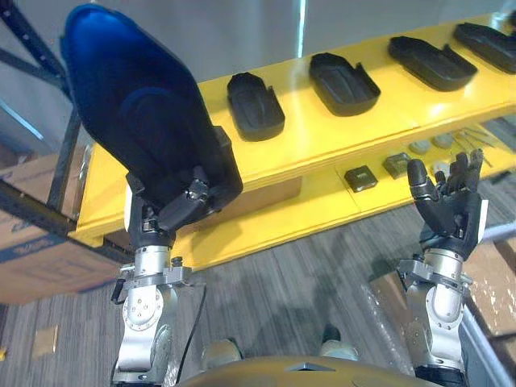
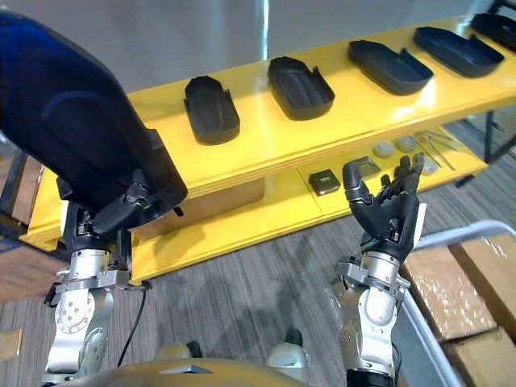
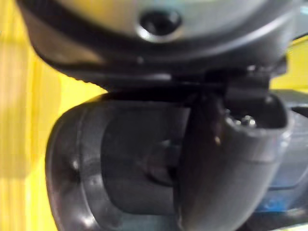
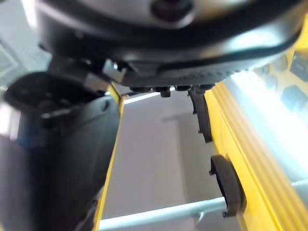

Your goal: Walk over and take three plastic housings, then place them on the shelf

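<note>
My left hand (image 1: 184,203) is curled tight round the lower end of a large dark plastic housing (image 1: 129,105), held up before the yellow shelf (image 1: 322,141). Five more housings (image 1: 255,106) lie in a row on its top board. My right hand (image 1: 447,205) is raised, empty, fingers straight and apart

Black square block (image 2: 324,181): grey discs (image 2: 383,149) just right of it, thin rods (image 2: 442,147) farther right, wrapped cardboard boxes (image 2: 459,290) nearer the camera, striped carpet (image 2: 258,282) below.
</note>
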{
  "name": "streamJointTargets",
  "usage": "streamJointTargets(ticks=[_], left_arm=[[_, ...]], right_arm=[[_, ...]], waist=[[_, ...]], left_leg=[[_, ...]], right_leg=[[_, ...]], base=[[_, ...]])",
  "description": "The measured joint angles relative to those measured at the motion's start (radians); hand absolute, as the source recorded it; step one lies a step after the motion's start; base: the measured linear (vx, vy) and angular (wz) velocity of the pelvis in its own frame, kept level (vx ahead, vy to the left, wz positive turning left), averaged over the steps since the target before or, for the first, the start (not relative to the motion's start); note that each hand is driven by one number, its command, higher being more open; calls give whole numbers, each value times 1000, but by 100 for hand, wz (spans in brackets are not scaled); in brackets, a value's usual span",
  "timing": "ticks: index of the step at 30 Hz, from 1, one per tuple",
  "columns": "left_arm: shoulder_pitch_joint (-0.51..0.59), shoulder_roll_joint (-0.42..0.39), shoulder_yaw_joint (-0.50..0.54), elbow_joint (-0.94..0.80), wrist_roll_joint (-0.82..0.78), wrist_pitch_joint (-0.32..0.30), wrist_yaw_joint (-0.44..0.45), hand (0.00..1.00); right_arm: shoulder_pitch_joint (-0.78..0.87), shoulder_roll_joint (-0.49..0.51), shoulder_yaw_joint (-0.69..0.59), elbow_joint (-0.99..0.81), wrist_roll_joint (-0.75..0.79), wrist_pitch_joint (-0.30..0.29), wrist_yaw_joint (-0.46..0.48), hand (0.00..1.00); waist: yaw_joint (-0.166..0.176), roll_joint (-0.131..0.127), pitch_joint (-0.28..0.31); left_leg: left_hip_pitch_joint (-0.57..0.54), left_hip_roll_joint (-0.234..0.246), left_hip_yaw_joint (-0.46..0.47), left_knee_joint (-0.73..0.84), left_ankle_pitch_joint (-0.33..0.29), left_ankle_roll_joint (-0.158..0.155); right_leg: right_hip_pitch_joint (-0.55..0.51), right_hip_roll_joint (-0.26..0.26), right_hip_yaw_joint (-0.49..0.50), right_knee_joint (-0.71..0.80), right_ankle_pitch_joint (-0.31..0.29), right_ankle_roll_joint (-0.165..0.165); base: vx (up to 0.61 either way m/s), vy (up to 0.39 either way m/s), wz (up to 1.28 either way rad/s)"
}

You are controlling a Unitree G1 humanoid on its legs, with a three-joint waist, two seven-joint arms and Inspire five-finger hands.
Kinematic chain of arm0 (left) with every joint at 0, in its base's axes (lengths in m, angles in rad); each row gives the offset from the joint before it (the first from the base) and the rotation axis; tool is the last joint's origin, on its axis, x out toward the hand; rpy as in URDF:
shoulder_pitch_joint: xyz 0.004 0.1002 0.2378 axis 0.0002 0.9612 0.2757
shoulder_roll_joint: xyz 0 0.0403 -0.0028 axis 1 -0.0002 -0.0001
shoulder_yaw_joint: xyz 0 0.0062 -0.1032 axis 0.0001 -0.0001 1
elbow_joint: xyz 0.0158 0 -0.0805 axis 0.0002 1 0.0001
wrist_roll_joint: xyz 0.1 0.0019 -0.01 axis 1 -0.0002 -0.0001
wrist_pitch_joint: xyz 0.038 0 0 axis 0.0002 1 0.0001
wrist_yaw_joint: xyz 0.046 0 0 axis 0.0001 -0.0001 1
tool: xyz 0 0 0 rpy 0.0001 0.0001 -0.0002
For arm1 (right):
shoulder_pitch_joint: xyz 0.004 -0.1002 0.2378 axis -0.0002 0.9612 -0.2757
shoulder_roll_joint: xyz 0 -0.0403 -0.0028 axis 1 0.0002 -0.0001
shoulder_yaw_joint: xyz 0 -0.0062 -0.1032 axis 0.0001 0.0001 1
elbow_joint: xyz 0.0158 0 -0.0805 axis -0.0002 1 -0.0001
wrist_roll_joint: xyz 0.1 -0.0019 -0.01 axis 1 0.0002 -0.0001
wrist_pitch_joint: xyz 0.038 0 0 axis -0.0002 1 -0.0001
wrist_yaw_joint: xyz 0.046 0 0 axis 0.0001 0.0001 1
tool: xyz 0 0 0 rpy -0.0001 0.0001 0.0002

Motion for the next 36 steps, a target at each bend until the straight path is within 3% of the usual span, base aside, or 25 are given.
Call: streamJointTargets(ticks=[2,6,10,14,16,19,20,21,30,34,36], left_arm=[[-21,33,10,0,3,21,-3,0],[-23,88,126,0,4,68,50,0],[-86,114,213,1,42,103,119,0],[-117,124,290,71,38,137,202,0],[-123,124,317,104,32,153,226,0],[-134,124,333,115,-3,177,230,0],[-133,124,376,115,-7,190,196,0],[-132,124,376,115,-7,190,196,0],[-134,124,376,115,-7,190,196,0],[-147,126,397,123,-16,190,193,0],[-205,193,432,209,-52,190,180,0]], right_arm=[[23,31,15,6,41,0,-2,100],[30,65,80,12,37,4,24,100],[68,52,70,50,-6,12,-3,100],[98,34,-28,268,-32,76,-13,100],[123,30,-56,351,-32,85,-11,100],[149,30,-80,424,-28,93,0,100],[141,53,-41,456,-8,91,37,100],[141,53,-41,456,-8,91,37,100],[130,53,-41,454,-2,93,42,100],[127,47,-48,454,37,128,77,100],[128,45,-62,454,42,175,103,100]], waist=[[4,-43,-5],[3,-56,-15],[-9,-46,-24],[-6,6,-58],[-12,15,-64],[-19,13,-62],[4,5,-14],[4,6,-8],[5,5,-7],[4,4,-6],[6,4,-6]], left_leg=[[32,-41,46,-19,-10,20],[81,-48,143,-44,-18,29],[64,-34,152,-55,-24,20],[64,1,169,-76,3,-11],[67,8,171,-90,15,-14],[72,12,171,-93,17,-14],[86,22,180,-105,26,-18],[86,22,180,-105,26,-18],[86,22,179,-104,26,-18],[88,21,180,-102,26,-18],[91,22,180,-102,26,-18]], right_leg=[[-6,-40,20,1,15,19],[-30,-44,-24,7,47,-16],[-44,-32,-63,-10,51,-26],[-52,20,-70,-43,71,-19],[-49,30,-83,-50,71,-20],[-35,35,-95,-63,75,-23],[-18,49,-125,-84,92,-39],[-18,49,-125,-84,92,-39],[-18,49,-125,-84,93,-39],[-18,50,-121,-84,96,-40],[-17,52,-116,-84,98,-43]], base=[[-34,250,-36],[-52,117,-71],[-20,-35,-5],[72,-99,-12],[58,-77,1],[14,-25,4],[0,0,0],[0,0,0],[0,0,0],[0,0,0],[0,0,-5]])
